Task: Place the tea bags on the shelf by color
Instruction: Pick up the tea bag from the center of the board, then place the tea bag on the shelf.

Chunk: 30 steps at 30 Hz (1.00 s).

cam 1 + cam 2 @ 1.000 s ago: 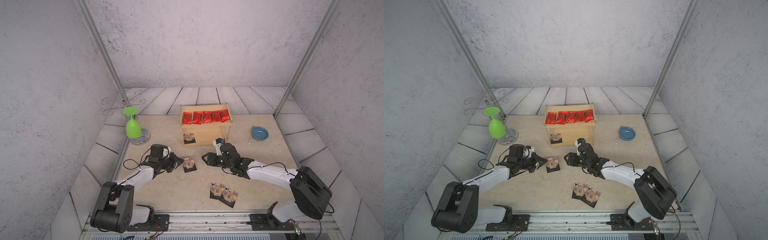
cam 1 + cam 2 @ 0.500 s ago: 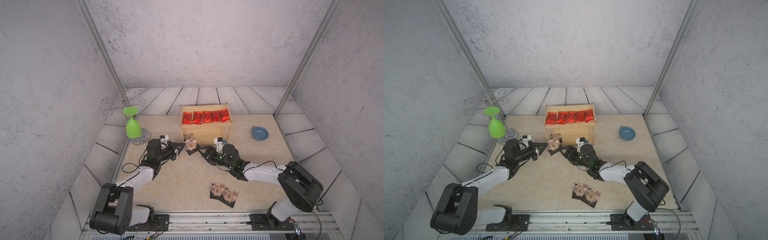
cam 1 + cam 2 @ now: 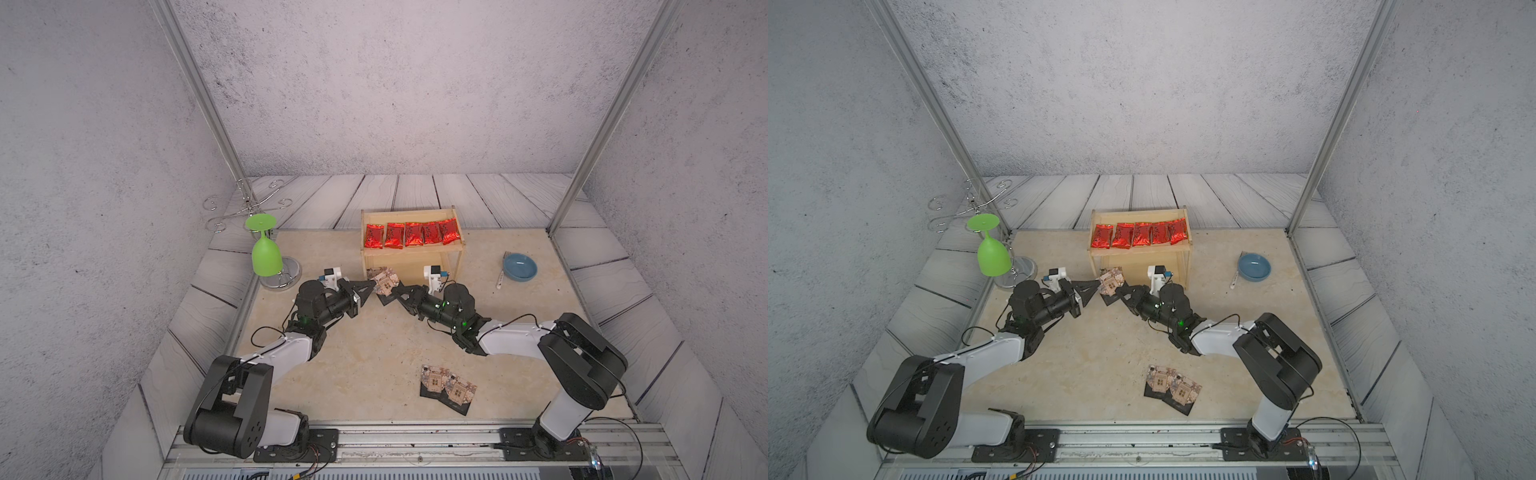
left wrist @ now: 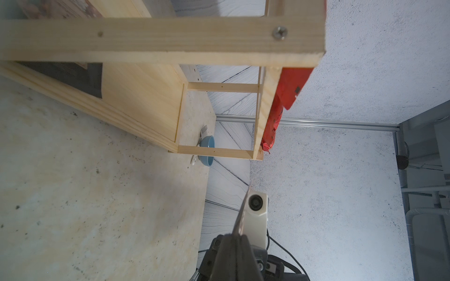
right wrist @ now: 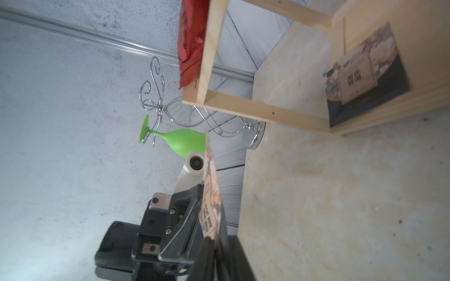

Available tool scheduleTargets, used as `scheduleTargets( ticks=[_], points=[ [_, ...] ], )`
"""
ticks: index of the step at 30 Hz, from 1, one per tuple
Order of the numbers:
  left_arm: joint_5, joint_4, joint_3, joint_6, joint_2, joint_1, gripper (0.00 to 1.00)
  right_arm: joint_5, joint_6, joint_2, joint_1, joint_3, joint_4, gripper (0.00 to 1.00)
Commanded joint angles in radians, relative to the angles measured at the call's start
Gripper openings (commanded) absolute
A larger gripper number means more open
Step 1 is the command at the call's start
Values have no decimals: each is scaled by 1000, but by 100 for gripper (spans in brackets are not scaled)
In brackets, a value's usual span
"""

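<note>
Both left claw [image 3: 372, 288] and right claw [image 3: 397, 290] pinch one black packet [image 3: 386, 284] by shelf [image 3: 415, 266], bowl [image 3: 520, 267] well apart

I count five red sachets [image 3: 411, 234], four black packets [image 3: 446, 384], one wooden shelf [image 3: 411, 266], one green glass [image 3: 266, 257], one wire rack [image 3: 249, 205], one blue bowl [image 3: 519, 267], one fork [image 3: 501, 276] and two robot arms [image 3: 286, 353].

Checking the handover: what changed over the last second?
The left gripper carried a black packet from mid-table to the shelf front; the right gripper followed and shut on it too. The red sachets, the shelved packet and the table pair stayed put.
</note>
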State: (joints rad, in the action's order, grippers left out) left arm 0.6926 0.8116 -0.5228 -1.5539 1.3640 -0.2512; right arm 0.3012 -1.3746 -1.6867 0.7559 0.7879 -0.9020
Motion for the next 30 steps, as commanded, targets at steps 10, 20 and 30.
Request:
scheduleTargets(
  ticks=[10,20,30],
  points=[
    [107,-448,-76,297,-100,35,42,-83,45,6,-18,-51,15,0],
    [147,-898,-143,653,-153,108,47,-151,89,-215,-103,48,-95,0],
    [147,-1028,-168,782,-177,137,47,-283,152,-335,-121,209,-38,0]
  ],
)
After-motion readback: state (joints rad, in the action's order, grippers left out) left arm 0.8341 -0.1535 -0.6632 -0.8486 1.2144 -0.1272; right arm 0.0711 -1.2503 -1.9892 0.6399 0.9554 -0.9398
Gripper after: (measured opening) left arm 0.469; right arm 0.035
